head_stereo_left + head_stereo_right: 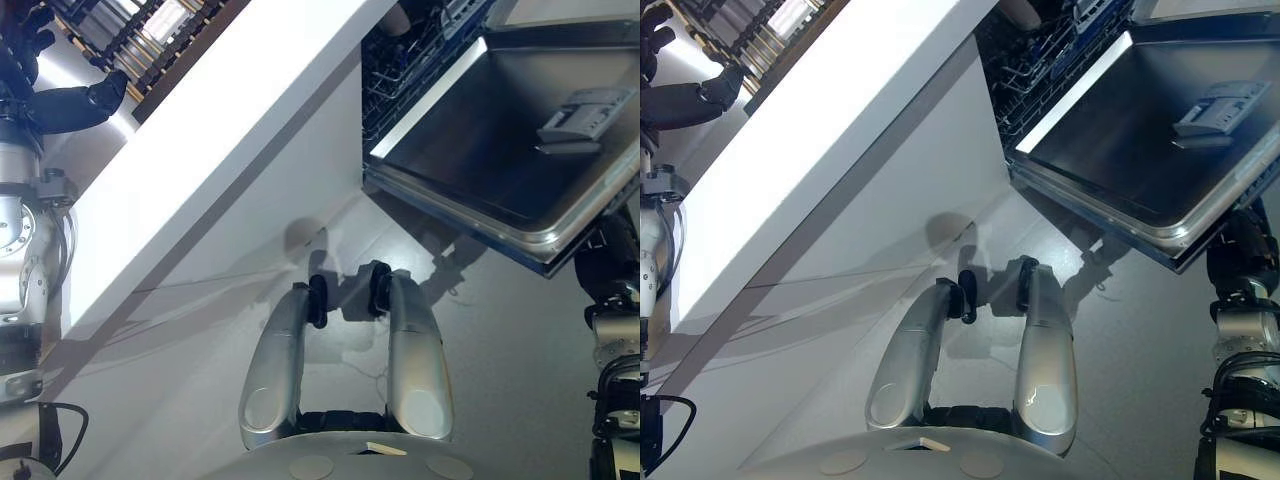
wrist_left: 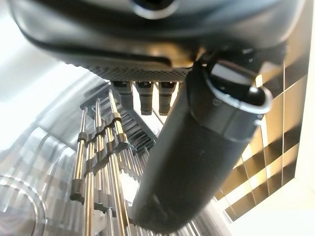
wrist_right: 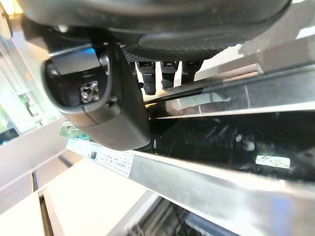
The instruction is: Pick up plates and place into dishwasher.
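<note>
My left hand [image 1: 65, 105] is raised over the white counter [image 1: 200, 150] at the far left, fingers straight and holding nothing. It hovers beside a dish rack [image 1: 150, 35] of metal rods [image 2: 98, 162]. A round drain in the shiny metal sink lies by the rods, close to the thumb [image 2: 197, 162]. The dishwasher door [image 1: 500, 130] hangs open at the upper right, with the wire rack [image 1: 400, 50] behind it. My right hand [image 1: 605, 265] sits just under the door's outer edge [image 3: 221, 172], its fingers relaxed and empty.
The counter's front panel drops to a grey floor [image 1: 500, 330] between counter and dishwasher. A detergent dispenser [image 1: 585, 110] sticks up from the door's inner face. The door's corner juts out over the floor near my right arm.
</note>
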Tool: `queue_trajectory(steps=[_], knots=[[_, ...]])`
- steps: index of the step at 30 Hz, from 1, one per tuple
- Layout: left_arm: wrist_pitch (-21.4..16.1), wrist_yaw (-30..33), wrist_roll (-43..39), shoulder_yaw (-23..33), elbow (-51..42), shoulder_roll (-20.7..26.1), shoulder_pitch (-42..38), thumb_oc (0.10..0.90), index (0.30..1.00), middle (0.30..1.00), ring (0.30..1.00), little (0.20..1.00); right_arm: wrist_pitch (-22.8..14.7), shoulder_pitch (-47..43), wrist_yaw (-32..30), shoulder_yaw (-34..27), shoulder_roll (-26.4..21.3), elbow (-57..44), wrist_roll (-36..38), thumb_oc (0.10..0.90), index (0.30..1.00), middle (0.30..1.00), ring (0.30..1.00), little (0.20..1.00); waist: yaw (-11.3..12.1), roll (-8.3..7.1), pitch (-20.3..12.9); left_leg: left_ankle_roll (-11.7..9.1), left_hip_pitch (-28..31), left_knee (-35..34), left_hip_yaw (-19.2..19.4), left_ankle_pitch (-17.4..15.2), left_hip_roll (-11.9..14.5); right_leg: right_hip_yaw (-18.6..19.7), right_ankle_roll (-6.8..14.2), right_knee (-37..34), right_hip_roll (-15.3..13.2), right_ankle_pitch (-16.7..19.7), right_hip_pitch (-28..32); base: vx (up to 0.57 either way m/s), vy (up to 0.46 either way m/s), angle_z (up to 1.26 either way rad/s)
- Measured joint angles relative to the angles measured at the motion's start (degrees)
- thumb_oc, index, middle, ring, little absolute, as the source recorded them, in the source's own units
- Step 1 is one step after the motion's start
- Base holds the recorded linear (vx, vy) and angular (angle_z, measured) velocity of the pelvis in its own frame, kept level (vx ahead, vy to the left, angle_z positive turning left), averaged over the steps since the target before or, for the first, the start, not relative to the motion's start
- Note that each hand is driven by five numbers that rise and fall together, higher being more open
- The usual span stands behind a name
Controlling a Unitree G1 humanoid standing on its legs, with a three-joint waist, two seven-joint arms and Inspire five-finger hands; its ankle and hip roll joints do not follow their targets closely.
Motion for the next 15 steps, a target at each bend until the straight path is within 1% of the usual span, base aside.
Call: queue_trajectory(steps=[1, 3, 4, 6, 8, 10, 12, 15], knots=[[0.0, 0.2, 0.0, 0.2, 0.5, 0.0, -0.1, 0.800, 0.900, 0.900, 0.900, 0.900, 0.0, -0.1, 0.0, 0.6, 0.2, -2.2, 0.0, 0.800, 0.900, 0.900, 0.900, 0.900, 0.0, 0.01, 0.0, -0.1, 0.0, -0.6, -1.1, 0.0, 0.0, -0.6, 0.8, -0.8, 0.0, 0.5, 0.2, 0.03, 0.095, -0.43], [0.0, 0.2, -0.1, 0.5, 1.5, 0.0, -0.7, 0.800, 0.900, 0.900, 0.900, 0.900, -0.1, -0.6, 0.0, 1.6, 1.2, -6.7, 0.1, 0.800, 0.900, 0.900, 0.900, 0.900, 0.2, 0.01, 0.0, 0.1, 0.1, -1.9, -2.2, 0.0, 0.0, -1.8, 3.7, -2.7, 0.1, 2.1, 0.3, 0.03, 0.072, -0.36], [0.0, 0.2, -0.1, 0.8, 2.1, -0.1, -1.1, 0.800, 0.900, 0.900, 0.900, 0.900, -0.2, -0.8, 0.0, 2.1, 2.0, -9.5, 0.0, 0.800, 0.900, 0.900, 0.900, 0.900, 0.1, 0.01, 0.0, 0.2, 0.1, -2.5, -2.5, 0.2, 0.0, -2.3, 4.4, -3.4, 0.1, 2.6, 0.3, 0.03, 0.060, -0.28], [0.0, 0.2, 0.1, 0.8, 3.6, -0.3, -1.7, 0.800, 0.900, 0.900, 0.900, 0.900, -0.3, -1.8, 0.0, 2.8, 3.7, -13.3, 0.0, 0.800, 0.900, 0.900, 0.900, 0.900, 0.1, 0.02, 0.0, 0.7, 0.6, -3.2, -2.9, 0.5, 0.2, -3.3, 5.2, -4.6, 0.2, 3.1, 1.0, 0.04, 0.065, -0.26], [0.0, 0.3, 0.9, 0.9, 5.6, -1.3, -2.2, 0.800, 0.900, 0.900, 0.900, 0.900, -0.5, -3.7, 0.0, 5.0, 5.8, -17.7, -0.1, 0.800, 0.900, 0.900, 0.900, 0.900, 0.1, 0.04, 0.0, 1.1, 1.9, -4.2, -3.5, 0.7, 0.1, -3.9, 6.3, -5.7, 0.3, 3.7, 2.0, 0.07, 0.082, -0.23], [0.0, 0.6, 1.0, 0.7, 6.4, -2.2, -3.0, 0.800, 0.900, 0.900, 0.900, 0.900, -0.5, -7.1, 0.0, 8.3, 6.9, -22.3, -1.0, 0.800, 0.900, 0.900, 0.900, 0.900, 0.1, 0.06, 0.0, 1.2, 2.6, -5.1, -3.6, 0.7, 0.0, -4.2, 6.6, -6.8, 0.3, 3.9, 2.8, 0.09, 0.090, 0.01], [0.0, 0.6, 1.0, -0.3, 6.4, -2.6, -3.6, 0.800, 0.900, 0.900, 0.900, 0.900, -0.3, -11.6, 0.0, 12.5, 8.3, -24.6, -2.0, 0.800, 0.900, 0.900, 0.900, 0.900, 0.3, 0.20, 0.1, 1.4, 3.3, -5.2, -3.6, 0.8, 0.0, -4.3, 6.6, -6.7, 0.2, 3.9, 3.6, 0.08, 0.076, 0.11], [0.0, 0.3, 0.8, -2.8, 5.8, -4.6, -5.2, 0.800, 0.900, 0.900, 0.900, 0.900, 0.7, -16.3, 0.9, 18.0, 9.1, -28.2, -4.0, 0.800, 0.900, 0.900, 0.900, 0.900, 1.5, 1.62, 0.6, 1.4, 4.6, -5.7, -3.5, 0.8, -0.1, -4.3, 6.6, -7.0, 0.0, 3.8, 5.0, 0.07, 0.064, 0.11]])
